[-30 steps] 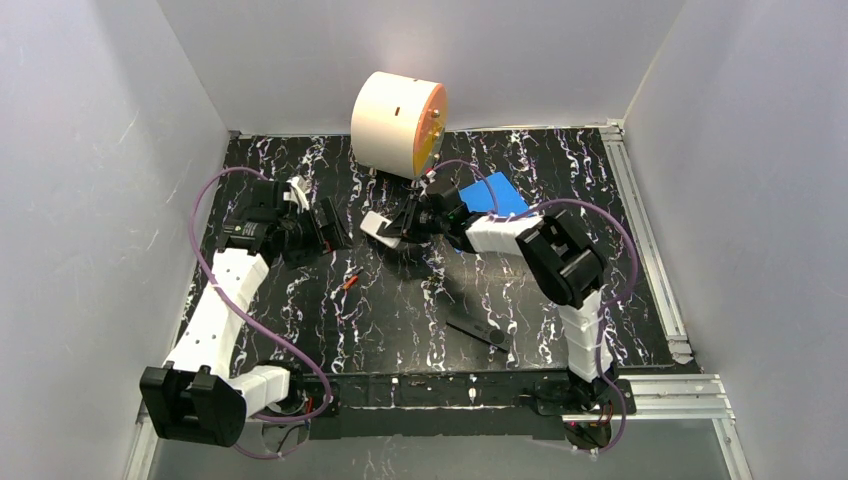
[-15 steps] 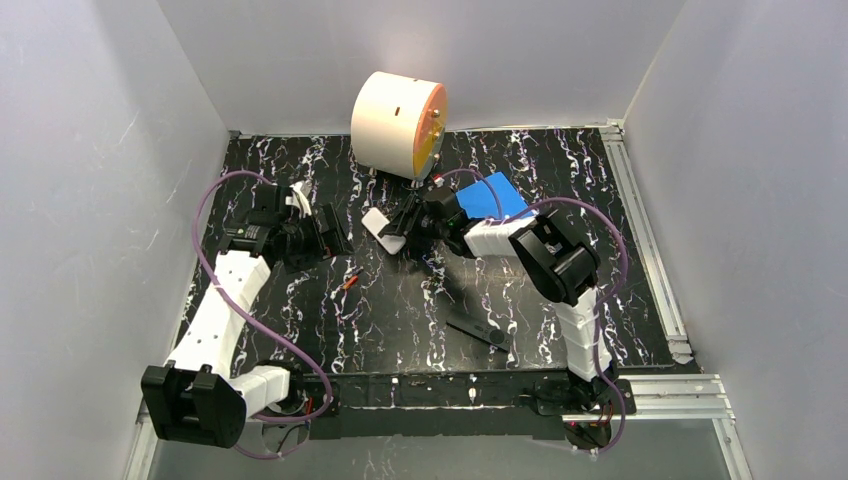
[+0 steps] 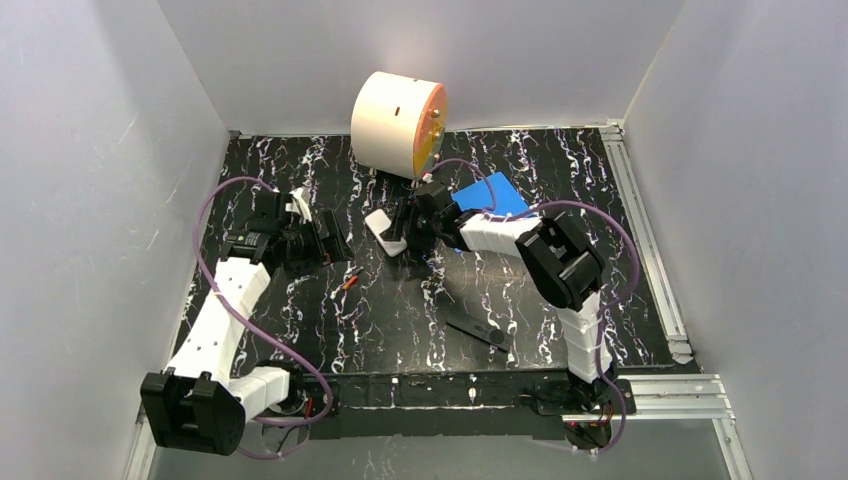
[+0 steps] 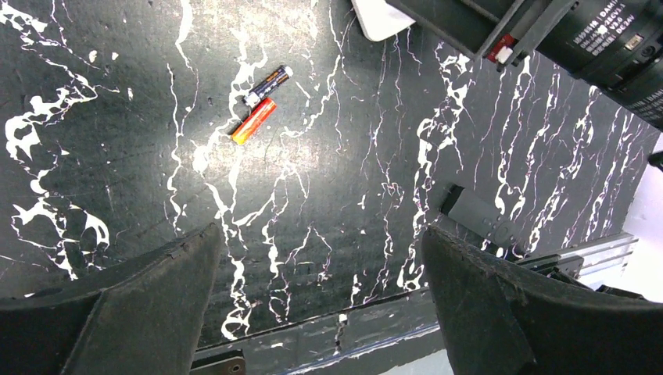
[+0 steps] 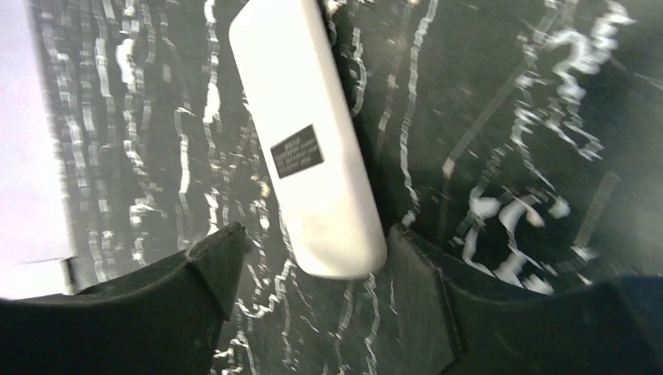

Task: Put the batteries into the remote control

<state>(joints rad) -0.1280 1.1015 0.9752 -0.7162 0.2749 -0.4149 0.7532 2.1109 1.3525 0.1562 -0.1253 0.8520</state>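
A slim dark flat bar [image 3: 478, 332] lies on the black white-veined bench [image 3: 400, 310], well nearer than the white oblong plastic remote control [image 3: 385, 230] and to its right. The two batteries sit side by side, touching, nearer than the remote control and a little to its left: an orange-red cylinder [image 4: 254, 121] and a dark bluish one [image 4: 267, 84]. The left pincer [image 4: 317, 266] hangs to the left of the remote control with its jaws spread wide and nothing between them. The remote control lies flat, label up. The right pincer [image 5: 309, 258] straddles its nearer end with jaws parted, not clamping it. A gap shows on one side. A blue sheet [image 3: 490, 195] lies right of the remote control, and a cream drum with an orange face [image 3: 398, 123] stands beyond it.
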